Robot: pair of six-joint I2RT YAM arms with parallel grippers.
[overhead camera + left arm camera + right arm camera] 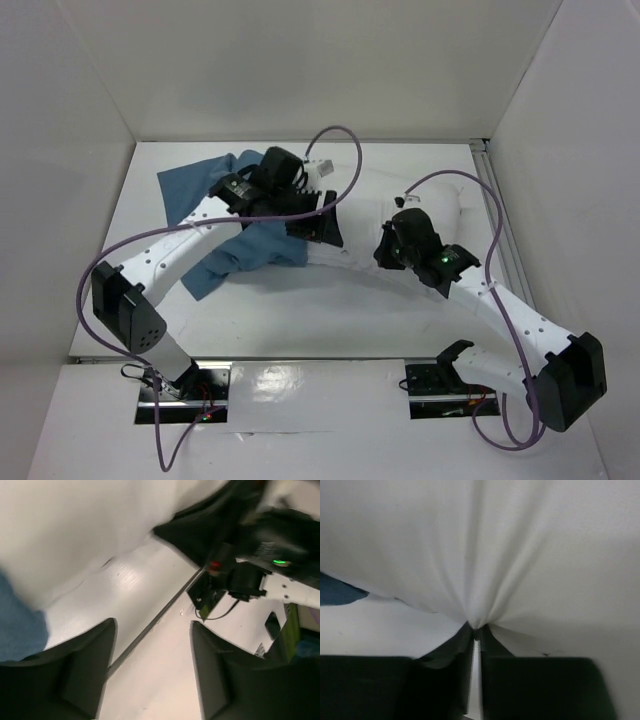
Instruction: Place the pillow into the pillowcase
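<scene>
Right gripper (475,630) is pinching a fold of the pillow (530,545), jaws clamped tight on the cloth. Left gripper (152,626) is hanging with jaws apart, gripping nothing, over the pillow near the middle. Pillow is lying right of center beside the pillowcase, looking mostly outside it, so I'm guessing nearly all the stuffing is left to do.
</scene>
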